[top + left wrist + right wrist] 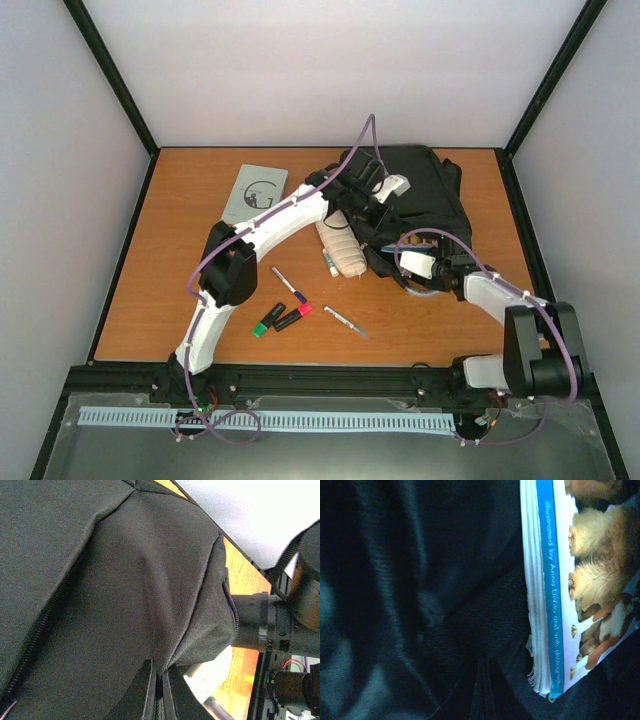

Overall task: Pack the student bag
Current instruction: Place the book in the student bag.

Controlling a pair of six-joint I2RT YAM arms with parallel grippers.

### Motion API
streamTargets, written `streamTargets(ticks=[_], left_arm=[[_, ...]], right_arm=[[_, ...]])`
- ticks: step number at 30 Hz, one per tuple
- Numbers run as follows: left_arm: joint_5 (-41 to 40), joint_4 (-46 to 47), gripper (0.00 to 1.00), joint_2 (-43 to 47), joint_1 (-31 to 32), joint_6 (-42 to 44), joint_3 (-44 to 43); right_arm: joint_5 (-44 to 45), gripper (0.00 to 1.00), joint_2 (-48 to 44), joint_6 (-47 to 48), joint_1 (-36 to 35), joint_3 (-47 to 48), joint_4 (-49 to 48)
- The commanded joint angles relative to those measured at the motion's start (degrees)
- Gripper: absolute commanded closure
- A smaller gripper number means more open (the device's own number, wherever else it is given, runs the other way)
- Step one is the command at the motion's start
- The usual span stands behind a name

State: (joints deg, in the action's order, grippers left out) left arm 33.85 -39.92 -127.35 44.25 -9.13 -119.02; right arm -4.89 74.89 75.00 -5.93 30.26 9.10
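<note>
Sitting far right on the orange wooden table (180, 300) in the top view, the large black fabric student bag (420, 190) looks slumped and soft. Left wrist view: left gripper (159, 685) clenched on a bag fold; a slip would likely drop the opening shut. Right wrist view: right gripper (481, 690) clenched inside the bag beside a blue-spined picture book (550, 605), grasp unclear, so it may snag lining.
</note>
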Motion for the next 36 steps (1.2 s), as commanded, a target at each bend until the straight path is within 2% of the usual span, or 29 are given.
streamTargets(ticks=[1,10,15,17,20,22,25,28,32,36], left_arm=[[0.2,0.23,0.99,2.52,-0.04,1.08,-3.93],[0.28,-0.18,0.99,2.7,-0.05,1.46,-3.86],[0.34,-0.19,0.99,2.7,-0.04,1.64,-3.67],[0.28,-0.09,0.99,2.71,-0.04,1.57,-3.6],[-0.01,-0.11,0.99,2.45,-0.05,1.44,-3.59],[-0.17,-0.05,0.99,2.23,-0.04,1.24,-3.57],[-0.95,0.14,0.99,1.85,-0.04,0.79,-3.5],[-2.66,0.48,0.99,1.38,-0.04,0.31,-3.62],[-3.47,1.13,0.99,0.51,-0.09,-0.34,-3.76],[-3.04,1.37,0.99,-0.58,-0.04,-1.01,-3.41]], right_arm=[[2.2,0.97,4.2,3.51,1.39,2.47,-7.24],[3.06,0.97,10.54,9.38,1.5,1.95,-21.58],[7.88,0.97,15.21,9.75,1.54,1.75,-33.82],[8.79,0.97,15.63,8.71,1.54,2.05,-34.11],[6.87,0.97,12.35,7.57,1.54,1.01,-29.25],[3.93,0.96,6.86,6.86,1.5,-0.23,-23.39],[-3.52,0.88,-3.32,6.34,1.25,-0.53,-6.43],[-11.17,0.75,-14.5,6.3,0.21,-1.16,10.5],[-15.87,0.65,-24.68,0.13,-1.09,-0.88,24.42],[-17.48,0.62,-29.08,-12.32,-1.1,2.42,29.36]])
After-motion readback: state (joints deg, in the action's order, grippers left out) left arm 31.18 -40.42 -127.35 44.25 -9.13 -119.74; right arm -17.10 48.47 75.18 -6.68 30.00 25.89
